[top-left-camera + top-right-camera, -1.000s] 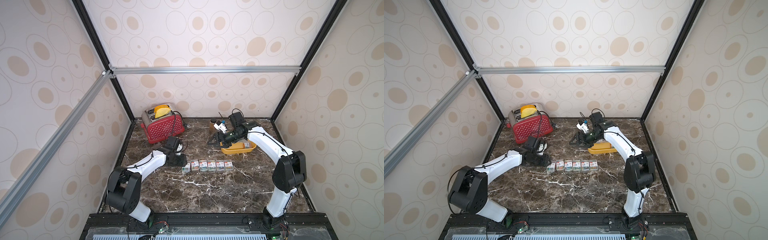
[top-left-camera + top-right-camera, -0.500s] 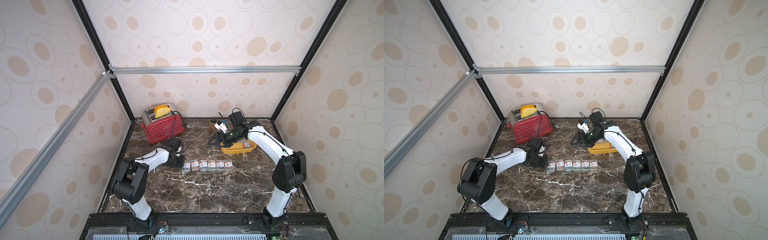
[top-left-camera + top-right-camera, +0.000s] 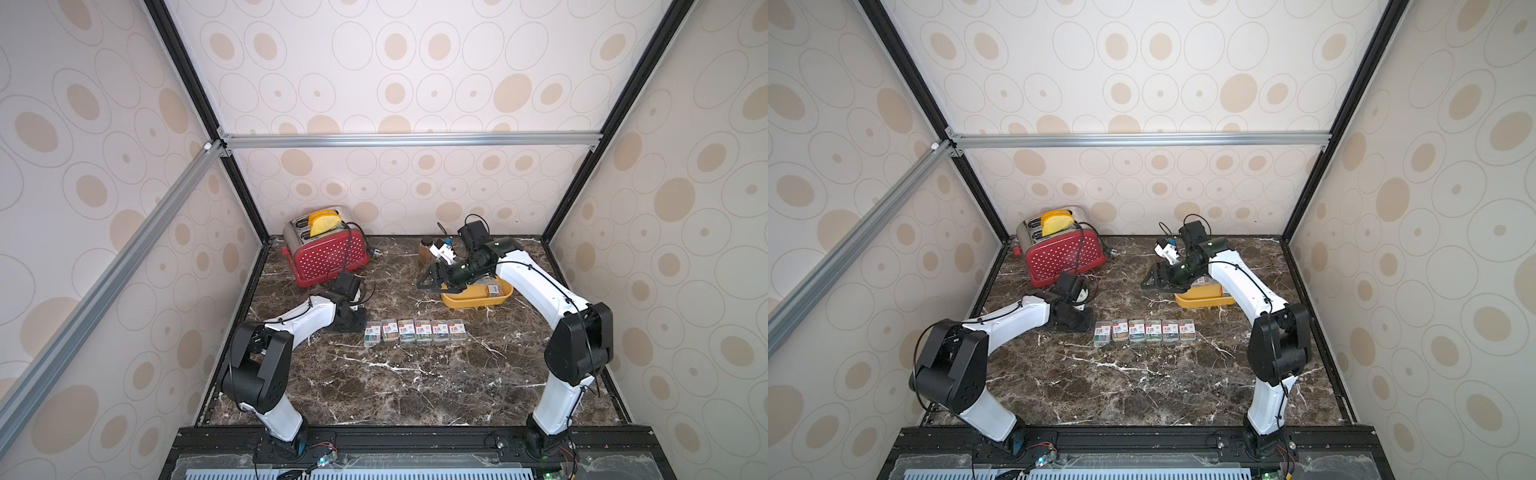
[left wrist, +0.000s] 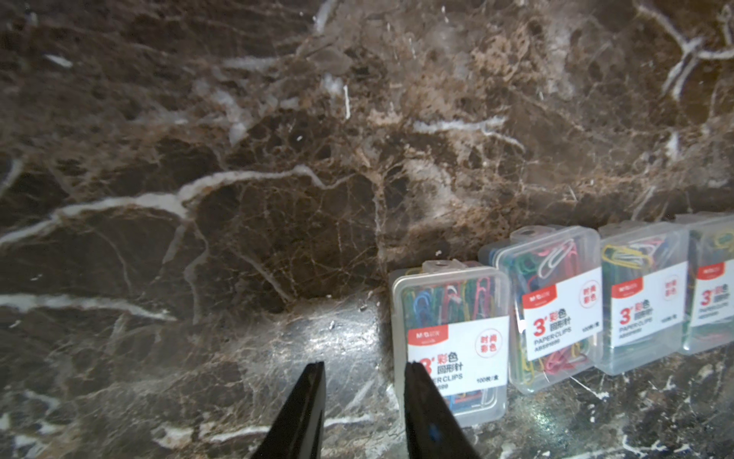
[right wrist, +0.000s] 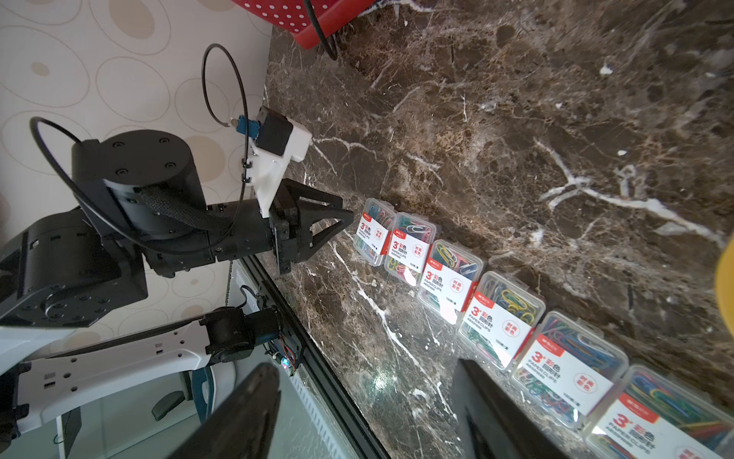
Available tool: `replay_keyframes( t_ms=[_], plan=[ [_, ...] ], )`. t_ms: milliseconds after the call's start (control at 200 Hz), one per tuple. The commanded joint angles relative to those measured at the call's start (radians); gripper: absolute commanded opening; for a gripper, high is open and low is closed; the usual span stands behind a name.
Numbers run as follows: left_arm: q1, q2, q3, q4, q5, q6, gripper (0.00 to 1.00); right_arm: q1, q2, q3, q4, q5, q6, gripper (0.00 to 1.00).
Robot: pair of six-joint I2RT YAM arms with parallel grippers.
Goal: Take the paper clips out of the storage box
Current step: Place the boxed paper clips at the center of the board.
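Observation:
Several clear cases of paper clips (image 3: 414, 331) lie in a row on the marble table in both top views, also the row (image 3: 1144, 331). The yellow storage box (image 3: 473, 302) stands behind them to the right, with a case (image 3: 493, 289) inside. My left gripper (image 4: 362, 368) is low at the row's left end, narrowly open and holding nothing. One fingertip (image 4: 415, 373) overlaps the end case (image 4: 449, 314). My right gripper (image 3: 428, 283) hangs open and empty beside the box's left end. In the right wrist view the row (image 5: 500, 314) runs past my right gripper (image 5: 365, 375).
A red dotted toaster (image 3: 328, 259) with yellow toast stands at the back left, its black cable trailing toward my left arm. A brown bottle (image 3: 426, 249) stands behind the right gripper. Walls enclose the table on three sides.
The left arm's shoulder and elbow links have swung upright while its gripper stays at the row's left end with narrower jaws. The right arm has hardly moved.

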Motion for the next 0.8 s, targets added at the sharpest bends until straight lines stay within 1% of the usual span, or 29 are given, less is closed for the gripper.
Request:
replay_keyframes(
  t_ms=[0,320,796],
  plan=[
    [0.011,0.026,0.027,-0.011,-0.035,0.006,0.34,0.003,0.014,0.027,-0.030,0.022,-0.019,0.74],
    [0.011,0.110,0.055,0.022,-0.031,0.017,0.34,0.003,0.015,0.021,-0.018,0.023,-0.009,0.73],
    [0.012,0.124,0.067,0.060,0.021,0.006,0.35,0.003,0.018,0.018,-0.012,0.029,-0.004,0.73]
  ],
)
